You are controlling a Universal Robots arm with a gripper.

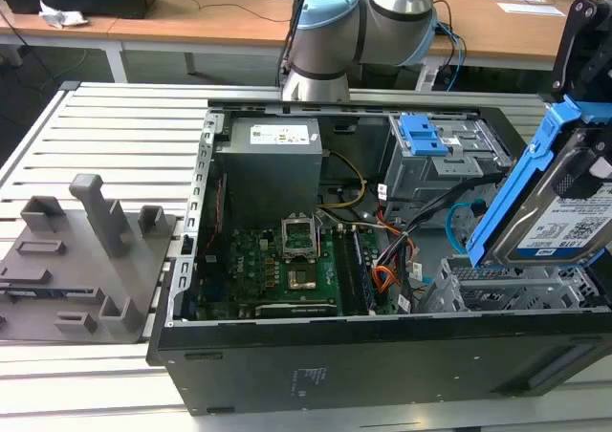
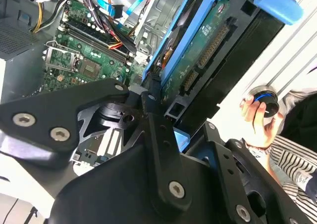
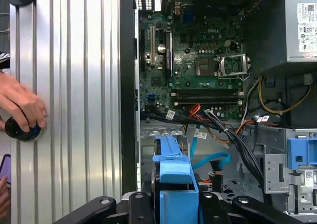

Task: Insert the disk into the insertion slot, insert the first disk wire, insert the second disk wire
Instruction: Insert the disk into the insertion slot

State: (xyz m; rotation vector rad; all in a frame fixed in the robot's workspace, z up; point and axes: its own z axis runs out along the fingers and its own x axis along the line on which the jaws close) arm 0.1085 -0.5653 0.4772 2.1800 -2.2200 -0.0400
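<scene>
Ribbed aluminium table [image 1: 115, 126] carried an open-topped black computer case [image 1: 382, 365]; wooden desks [image 1: 191, 11] stood behind it at 12 o'clock in the exterior view. The black two-fingered gripper [image 3: 177, 206] was clamped on the disk [image 1: 559, 224], a flat rectangular silver hard drive with a white barcode label, framed by a bright blue plastic carrier. In the first wrist view its fingers [image 3: 141, 211] pressed the carrier from opposite sides.

In the exterior view the disk hung at 3 o'clock, tilted, its upper end toward 1 o'clock and its lower corner toward 7 o'clock. Below that corner, at about 4 o'clock, sat the insertion slot [image 1: 507, 287], a low grey metal cage with round-holed walls and an open top. Whether the drive touched the cage rim could not be told.

The case's black side wall ran just beside the cage on its 6 o'clock side. On the 9 o'clock side lay the first disk wire [image 1: 384, 277], a bundle of thin red, orange and black wires, near the cage. The second disk wire [image 3: 210, 160], a thin flat light-blue cable, looped just beside the carrier's lower end. A taller grey bay with a blue latch [image 1: 426, 160] stood toward 12 o'clock of the cage, and a green motherboard [image 1: 277, 260] filled the case floor.

A grey moulded fixture [image 1: 76, 250] lay at 9 o'clock, well apart. A person's hand [image 3: 20, 102] rested on a black round knob [image 3: 20, 129] on the table.
</scene>
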